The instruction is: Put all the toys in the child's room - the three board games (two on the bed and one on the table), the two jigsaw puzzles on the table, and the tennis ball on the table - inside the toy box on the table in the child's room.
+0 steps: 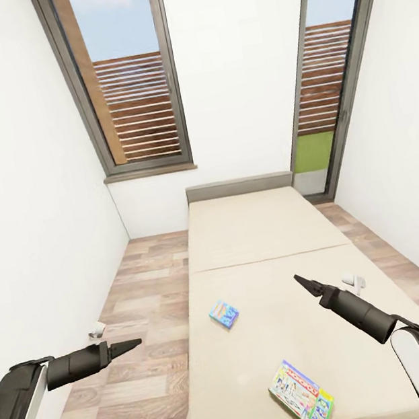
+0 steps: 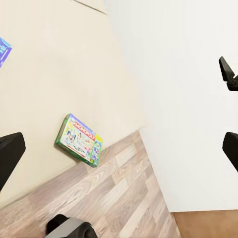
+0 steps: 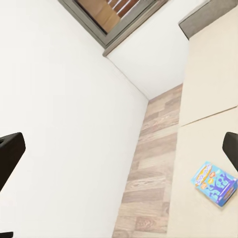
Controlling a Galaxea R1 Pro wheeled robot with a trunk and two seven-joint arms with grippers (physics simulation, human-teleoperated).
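Note:
Two board games lie on the beige bed (image 1: 260, 228). The small blue square one (image 1: 224, 314) (image 3: 214, 183) sits near the bed's left edge. The longer white-green one (image 1: 301, 396) (image 2: 80, 140) lies tilted at the middle of the bed's near edge. My left gripper (image 1: 133, 345) (image 2: 119, 153) hovers over the wood floor left of the bed, open and empty. My right gripper (image 1: 302, 282) (image 3: 119, 148) hangs above the middle of the bed, right of the blue game, also open and empty. The table, toy box, jigsaw puzzles and tennis ball are out of view.
White walls close in on both sides. A strip of wood-plank floor (image 1: 136, 303) runs along the bed's left side, with a narrower strip (image 1: 379, 242) on its right. Two tall dark-framed windows (image 1: 133, 79) stand behind the low headboard (image 1: 240, 186).

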